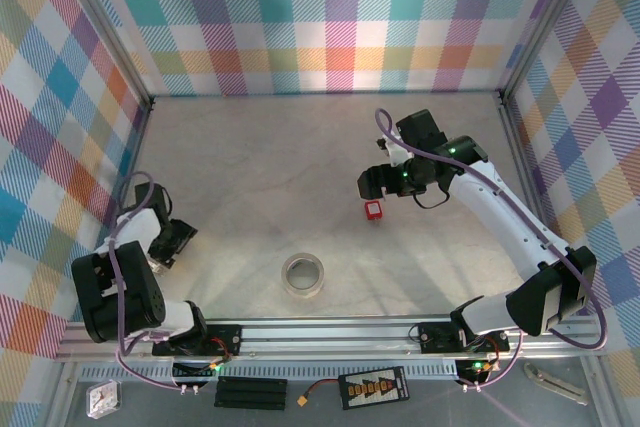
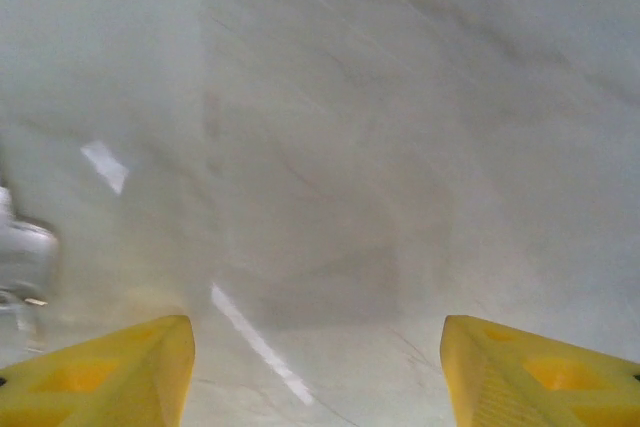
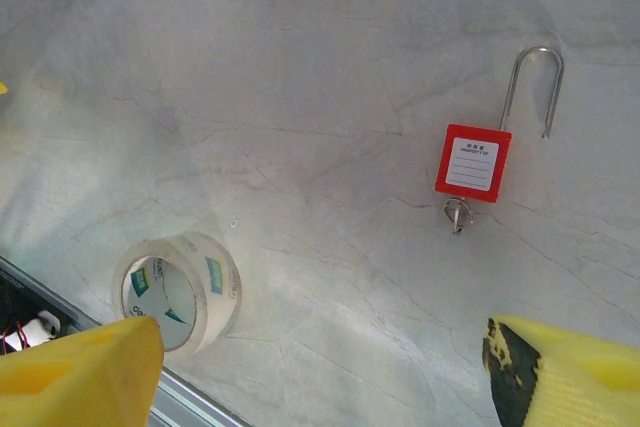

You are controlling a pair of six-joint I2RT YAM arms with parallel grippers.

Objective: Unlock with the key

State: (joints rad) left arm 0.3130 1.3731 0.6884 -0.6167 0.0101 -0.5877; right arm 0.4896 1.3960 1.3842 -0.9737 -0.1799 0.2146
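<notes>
At the left of the top view, we see the left arm (image 1: 120,292) folded tight over its base, its links doubled back. Its wrist points almost straight down. The left gripper (image 1: 172,243) sits low over the table surface close to the side wall. From its wrist camera, its yellow fingers (image 2: 110,372) stand well apart, with only bare pale tabletop between them.

Moving right, a roll of clear tape (image 1: 303,275) lies flat near the front rail (image 1: 330,332), roughly midway between the two bases and well apart from both grippers.

Further right is the padlock (image 3: 472,163), lying flat on the table right of centre. It has a red body with a white label. Its steel shackle (image 3: 532,87) has one leg in the body, while the shorter leg ends free in the air beside the top edge. The key (image 3: 456,215) sticks out of the bottom of the body.

At the right, the right arm (image 1: 500,217) reaches far out. It rises from its base to an elbow near the right wall, and a long white link then runs diagonally toward the middle of the table. The right gripper (image 1: 378,182) hangs just beyond the padlock, pointing down. Its fingers (image 3: 80,372) are spread wide and hold nothing. In the right wrist view the padlock lies clear of both fingertips.
</notes>
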